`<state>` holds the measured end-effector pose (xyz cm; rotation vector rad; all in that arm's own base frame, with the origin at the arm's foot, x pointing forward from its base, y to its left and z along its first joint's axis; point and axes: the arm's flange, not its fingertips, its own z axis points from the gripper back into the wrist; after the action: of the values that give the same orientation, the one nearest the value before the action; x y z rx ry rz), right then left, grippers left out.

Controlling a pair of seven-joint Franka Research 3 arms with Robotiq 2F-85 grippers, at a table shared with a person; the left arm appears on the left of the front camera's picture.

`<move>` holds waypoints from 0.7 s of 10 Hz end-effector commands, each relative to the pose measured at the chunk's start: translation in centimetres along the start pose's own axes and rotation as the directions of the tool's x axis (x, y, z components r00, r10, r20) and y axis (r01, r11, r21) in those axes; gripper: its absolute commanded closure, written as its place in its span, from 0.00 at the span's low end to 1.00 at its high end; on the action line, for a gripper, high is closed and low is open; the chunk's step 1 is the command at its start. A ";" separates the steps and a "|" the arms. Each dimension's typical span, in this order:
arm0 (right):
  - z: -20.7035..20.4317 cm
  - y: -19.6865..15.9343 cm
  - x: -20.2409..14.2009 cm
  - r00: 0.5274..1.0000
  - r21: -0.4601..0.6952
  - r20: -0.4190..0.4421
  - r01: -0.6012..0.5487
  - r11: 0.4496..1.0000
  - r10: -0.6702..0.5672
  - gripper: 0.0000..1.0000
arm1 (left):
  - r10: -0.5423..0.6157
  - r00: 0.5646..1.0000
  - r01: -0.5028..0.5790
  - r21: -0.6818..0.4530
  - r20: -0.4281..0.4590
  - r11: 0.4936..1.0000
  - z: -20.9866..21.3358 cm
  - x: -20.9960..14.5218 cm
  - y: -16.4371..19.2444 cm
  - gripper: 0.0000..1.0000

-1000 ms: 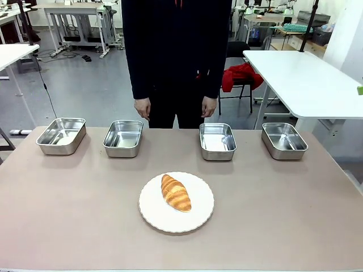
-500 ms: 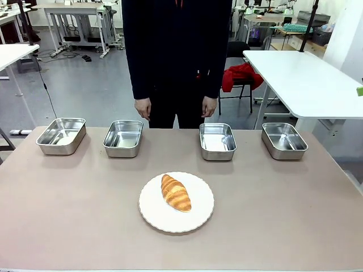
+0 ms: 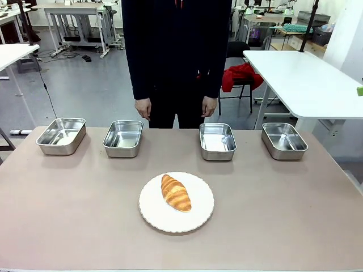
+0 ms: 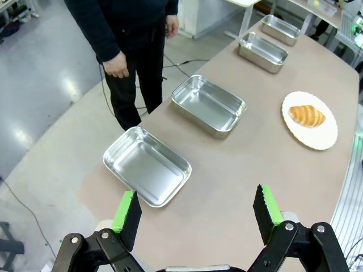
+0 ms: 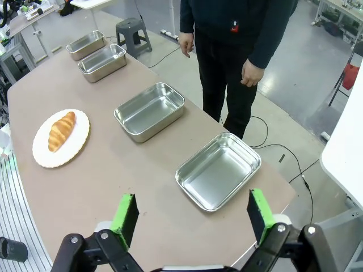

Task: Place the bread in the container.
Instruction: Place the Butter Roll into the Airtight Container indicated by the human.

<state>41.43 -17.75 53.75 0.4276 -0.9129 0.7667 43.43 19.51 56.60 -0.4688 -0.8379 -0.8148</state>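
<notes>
Left gripper (image 4: 197, 207) hangs above the left end of the table (image 3: 283, 226), its green pads spread wide with nothing between them. Right gripper (image 5: 191, 208) hangs the same way above the right end, jaws wide apart and empty.

Bread (image 3: 176, 192) lies on a round white plate (image 3: 199, 216) at the near middle of the table, slanting from far left to near right, well apart from both grippers.

Four steel pans stand in a row along the far edge: leftmost pan (image 3: 61, 136), second pan (image 3: 123, 137), third pan (image 3: 217, 141) and rightmost pan (image 3: 283, 140). All are bare inside and sit apart from one another, with the widest gap between the second and third. The plate lies on the near side of that gap. Which of the four is the container I cannot tell.

From the left wrist, the leftmost pan lies just beyond the fingers and the second pan farther on. From the right wrist, the rightmost pan lies just beyond the fingers and the third pan farther on.

A person (image 3: 177, 56) in dark clothes stands at the far side, behind the middle gap, hands (image 3: 142, 107) hanging down clear of the table
</notes>
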 end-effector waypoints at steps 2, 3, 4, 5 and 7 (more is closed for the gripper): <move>0.1 0.1 0.1 1.000 -0.001 0.004 -0.001 1.000 0.001 0.00 | -0.014 1.000 0.014 0.000 0.018 1.000 0.0 0.0 0.0 0.00; 0.1 0.1 0.1 1.000 -0.001 0.004 -0.001 1.000 0.001 0.00 | -0.014 1.000 0.014 0.000 0.018 1.000 0.0 0.0 0.0 0.00; 0.1 0.1 0.1 1.000 -0.001 0.004 -0.001 1.000 0.001 0.00 | -0.014 1.000 0.014 0.000 0.018 1.000 0.0 0.0 0.0 0.00; 0.1 0.1 0.1 1.000 -0.001 0.004 -0.001 1.000 0.001 0.00 | -0.014 1.000 0.014 0.000 0.018 1.000 0.0 0.0 0.0 0.00; 0.1 0.1 0.1 1.000 -0.001 0.004 -0.001 1.000 0.001 0.00 | -0.014 1.000 0.014 0.000 0.018 1.000 0.0 0.0 0.0 0.00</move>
<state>41.43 -17.76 53.75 0.4275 -0.9130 0.7666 43.43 19.51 56.60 -0.4688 -0.8379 -0.8148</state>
